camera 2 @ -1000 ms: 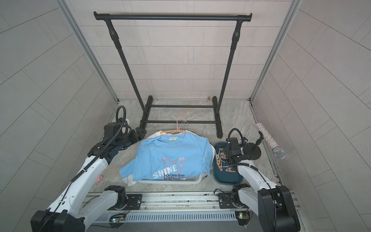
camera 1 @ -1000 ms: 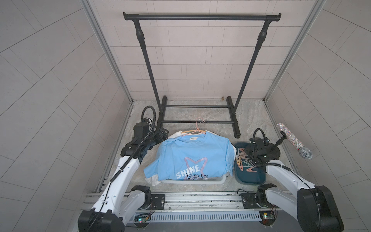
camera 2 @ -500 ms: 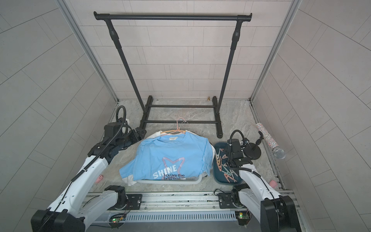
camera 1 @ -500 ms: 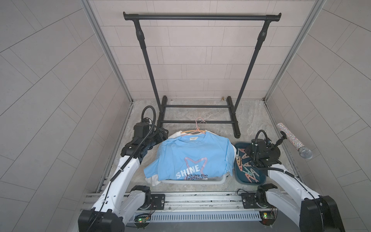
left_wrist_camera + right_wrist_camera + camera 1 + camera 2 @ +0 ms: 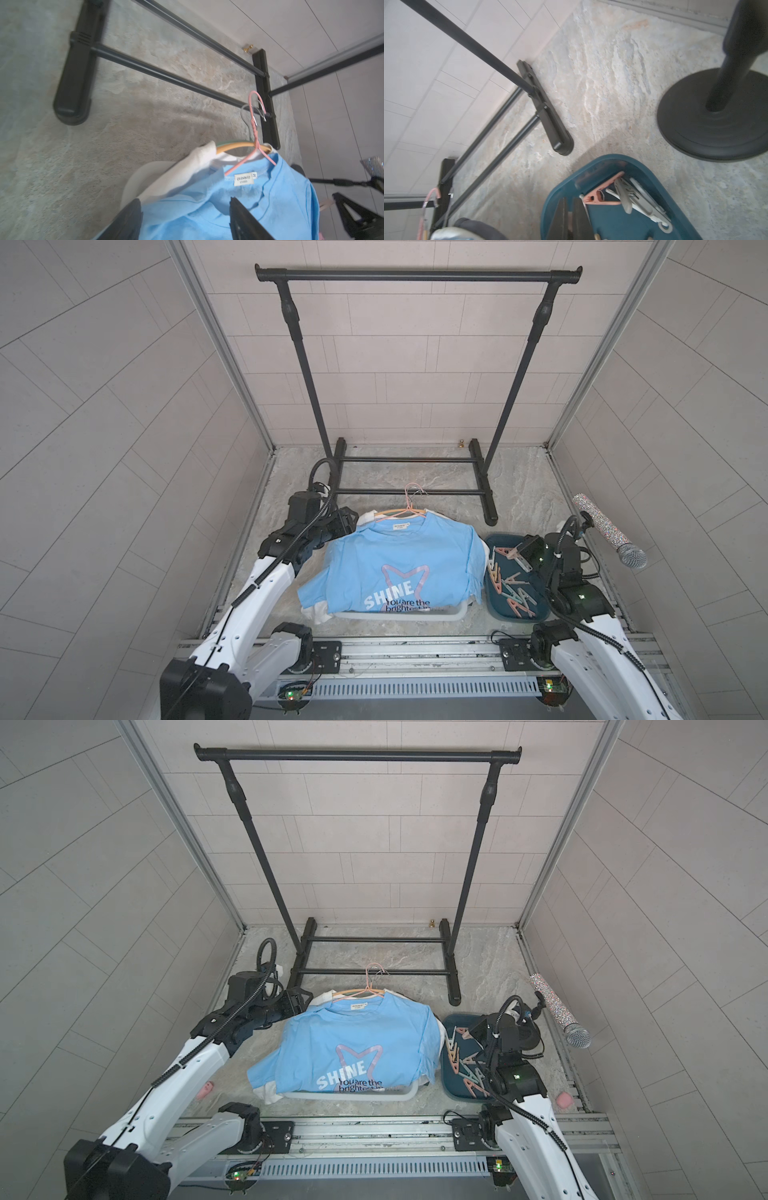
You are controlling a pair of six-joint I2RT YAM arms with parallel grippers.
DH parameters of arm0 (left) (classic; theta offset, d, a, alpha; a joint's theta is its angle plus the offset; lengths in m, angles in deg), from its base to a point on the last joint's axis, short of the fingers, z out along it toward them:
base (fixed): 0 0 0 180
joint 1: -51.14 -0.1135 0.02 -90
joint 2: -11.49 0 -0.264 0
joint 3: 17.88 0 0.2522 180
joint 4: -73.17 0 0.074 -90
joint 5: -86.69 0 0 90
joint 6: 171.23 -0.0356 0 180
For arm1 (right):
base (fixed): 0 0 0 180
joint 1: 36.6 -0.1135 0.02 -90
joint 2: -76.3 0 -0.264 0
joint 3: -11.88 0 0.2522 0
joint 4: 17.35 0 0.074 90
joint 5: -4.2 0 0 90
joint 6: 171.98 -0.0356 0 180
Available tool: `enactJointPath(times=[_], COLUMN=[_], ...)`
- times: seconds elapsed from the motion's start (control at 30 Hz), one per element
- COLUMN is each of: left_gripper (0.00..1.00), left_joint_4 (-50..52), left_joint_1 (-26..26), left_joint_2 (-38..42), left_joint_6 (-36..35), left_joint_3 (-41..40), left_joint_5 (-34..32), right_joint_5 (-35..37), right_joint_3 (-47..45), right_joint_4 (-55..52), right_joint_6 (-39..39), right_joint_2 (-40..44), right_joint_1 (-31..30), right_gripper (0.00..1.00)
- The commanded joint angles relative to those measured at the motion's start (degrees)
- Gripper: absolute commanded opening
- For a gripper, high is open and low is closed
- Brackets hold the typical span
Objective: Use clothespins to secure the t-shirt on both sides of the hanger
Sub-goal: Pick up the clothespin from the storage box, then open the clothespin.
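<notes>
The right arm has pulled back from the dark teal plastic tray (image 5: 496,611), which it hid a second ago, so the pile of small pastel plastic clothespins (image 5: 514,593) inside now shows; the left arm has shifted slightly toward the shirt. A light blue cotton t-shirt (image 5: 399,560) printed SHINE lies flat over a white plastic tub (image 5: 415,617), on a thin pink wire hanger (image 5: 254,133). The tray is just right of the shirt.

A white garment (image 5: 187,166) and a wooden hanger (image 5: 234,146) show beneath the shirt's collar, and only the left wrist view shows the left gripper (image 5: 184,200) with its jaws apart, astride the shirt's left shoulder. Only the right wrist view shows the right gripper (image 5: 570,207) over the tray, its fingers closed almost together; whether they pinch a pin cannot be told. A top view alone shows a small pink lump (image 5: 205,1090) on the floor left of the shirt.

The left arm stretches forward along the shirt's left side, wrist bent inward. The right arm is folded right of the shirt, wrist tipped down. A black metal garment rack (image 5: 415,275) stands behind the shirt, and a glittery silver microphone (image 5: 602,531) is further right of the shirt, past the tray
</notes>
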Motion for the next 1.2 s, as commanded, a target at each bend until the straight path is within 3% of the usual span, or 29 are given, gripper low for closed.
enactJointPath(times=[0.0,0.13,0.3,0.4,0.47,0.67,0.77,1.17], left_gripper=[0.71,0.72,0.75,0.76,0.76,0.70,0.70,0.71], left_joint_4=[-1.2,-6.3,-23.6,-31.6,-35.7,-39.9,-43.2,-49.3], left_joint_1=[8.6,20.8,31.0,36.0,38.1,38.7,38.7,38.7], left_joint_2=[1.5,3.1,4.4,3.3,1.6,-2.4,-2.7,-1.8], left_joint_6=[-8.1,-17.8,-26.9,-30.9,-33.1,-30.9,-29.3,-30.0], left_joint_3=[4.3,4.5,-1.3,-3.3,-3.9,-4.1,-5.6,-9.0], left_joint_5=[-4.0,-9.0,-8.9,-10.4,-11.6,-16.4,-14.3,-14.4], right_joint_5=[-2.8,-8.1,-11.4,-10.4,-7.3,9.8,10.7,12.0], right_joint_3=[5.7,11.6,16.0,18.0,18.2,19.8,21.3,21.3], right_joint_4=[-4.4,-1.6,5.8,9.1,13.0,20.9,23.2,32.5], right_joint_6=[2.9,4.8,4.3,1.7,0.1,6.6,9.5,9.1], right_joint_2=[0.3,-0.2,-2.4,-4.2,-5.6,-11.0,-14.5,-21.4], right_joint_1=[0.1,-0.3,-3.7,-8.5,-14.9,-34.7,-38.1,-44.2], right_gripper=[0.00,0.00,0.00,0.00,0.00,0.00,0.00,0.00])
